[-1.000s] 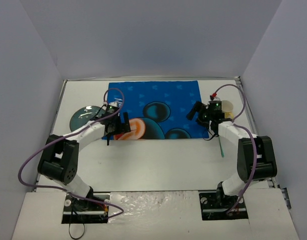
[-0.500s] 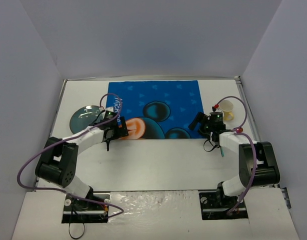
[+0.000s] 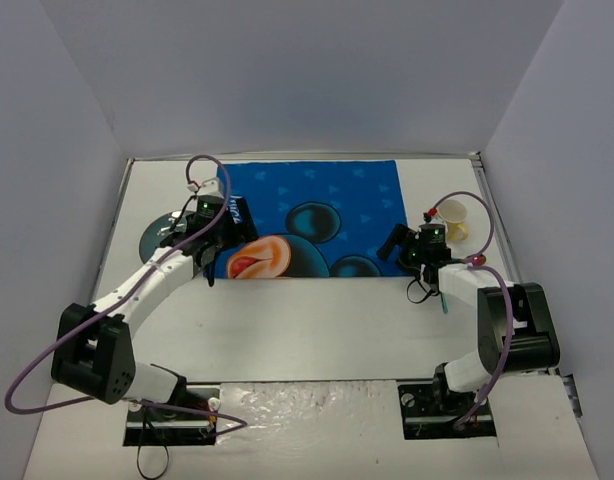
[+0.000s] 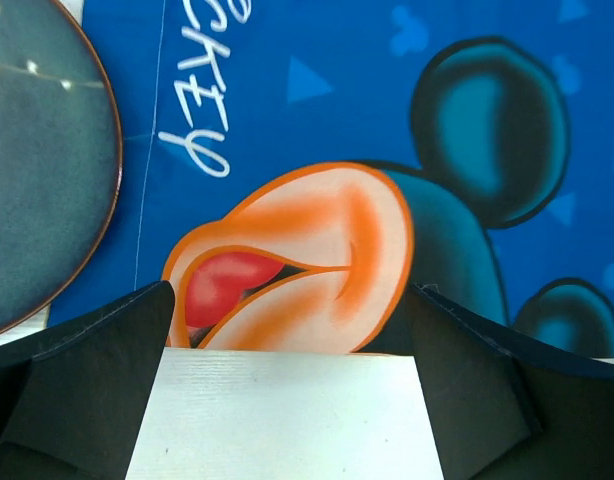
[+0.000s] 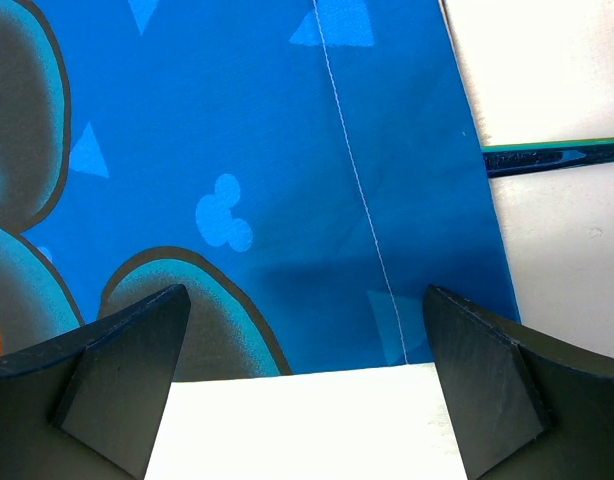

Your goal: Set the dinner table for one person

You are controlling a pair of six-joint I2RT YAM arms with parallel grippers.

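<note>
Left gripper [image 4: 289, 292]: jaws apart, over placemat [image 4: 317, 120] beside plate [image 4: 37, 170] | right gripper [image 5: 307, 292]: jaws apart, over placemat's near right corner

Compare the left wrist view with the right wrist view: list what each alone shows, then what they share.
Left wrist only: a dark plate and white lettering. Right wrist only: a thin teal stick lying on the table beside the mat. Both: the blue placemat, the white dinner table, and an open tool at the mat's near edge, the left tool and the right tool.
</note>
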